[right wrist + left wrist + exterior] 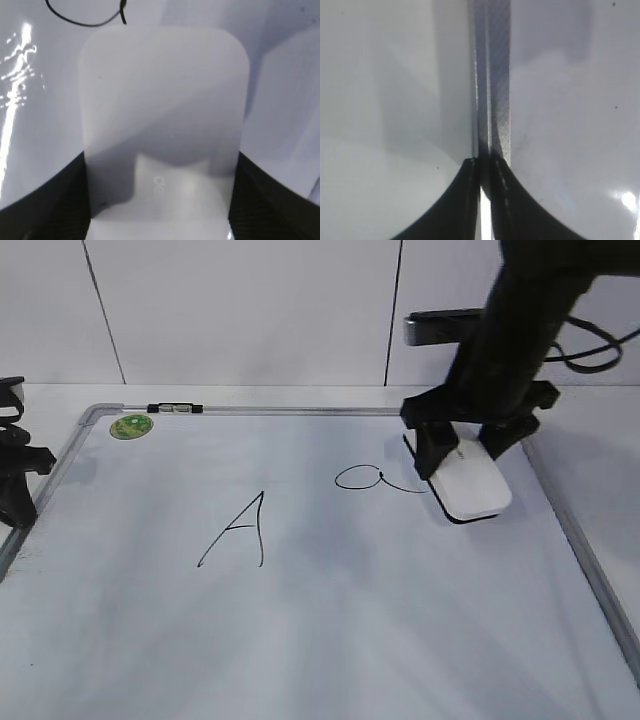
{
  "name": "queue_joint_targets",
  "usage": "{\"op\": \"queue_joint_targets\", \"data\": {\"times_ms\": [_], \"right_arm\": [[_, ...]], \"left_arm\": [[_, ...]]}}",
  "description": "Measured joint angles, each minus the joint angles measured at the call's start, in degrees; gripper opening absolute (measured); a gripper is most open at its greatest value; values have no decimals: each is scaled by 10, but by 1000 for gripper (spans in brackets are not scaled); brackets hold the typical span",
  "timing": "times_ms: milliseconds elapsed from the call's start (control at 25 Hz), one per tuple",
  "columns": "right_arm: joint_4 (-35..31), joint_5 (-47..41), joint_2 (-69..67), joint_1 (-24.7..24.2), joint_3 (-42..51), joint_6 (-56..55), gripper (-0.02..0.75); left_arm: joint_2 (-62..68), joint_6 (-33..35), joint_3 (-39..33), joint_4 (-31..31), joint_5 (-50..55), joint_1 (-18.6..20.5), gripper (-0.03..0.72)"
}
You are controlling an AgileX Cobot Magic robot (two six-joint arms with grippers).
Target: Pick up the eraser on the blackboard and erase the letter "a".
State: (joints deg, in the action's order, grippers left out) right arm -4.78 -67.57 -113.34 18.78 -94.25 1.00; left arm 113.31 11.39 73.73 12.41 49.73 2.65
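The white eraser (472, 485) lies at the right side of the blackboard (350, 630), its dark underside showing at the lower edge. My right gripper (462, 448) is shut on the eraser's far end, a finger on each long side. In the right wrist view the eraser (165, 100) fills the space between the fingers (160, 200). The letter "a" (360, 478) is just left of the eraser, and its tail (85, 20) reaches the eraser's edge. My left gripper (15, 490) sits at the board's left edge, shut and empty (485, 172).
A capital "A" (240, 530) is drawn at mid-board. A green round magnet (131, 426) and a marker (174, 409) are at the far left corner. The silver frame (495, 100) runs under the left gripper. White wall panels stand behind.
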Motion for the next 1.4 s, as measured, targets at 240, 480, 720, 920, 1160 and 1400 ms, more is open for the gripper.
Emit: {"op": "queue_joint_targets", "data": {"times_ms": [240, 480, 720, 920, 1160, 1400], "right_arm": [[0, -20, -133, 4, -175, -1, 568], [-16, -23, -171, 4, -208, -6, 568], [-16, -24, -194, 4, -210, -6, 568], [-17, -22, -205, 8, -213, -6, 568], [16, -23, -208, 48, -217, 1, 568], [13, -23, -210, 105, -218, 3, 568]], "left_arm": [[0, 0, 0, 0, 0, 0, 39], [0, 0, 0, 0, 1, 0, 39], [0, 0, 0, 0, 1, 0, 39], [0, 0, 0, 0, 1, 0, 39], [0, 0, 0, 0, 1, 0, 39], [0, 0, 0, 0, 1, 0, 39]]}}
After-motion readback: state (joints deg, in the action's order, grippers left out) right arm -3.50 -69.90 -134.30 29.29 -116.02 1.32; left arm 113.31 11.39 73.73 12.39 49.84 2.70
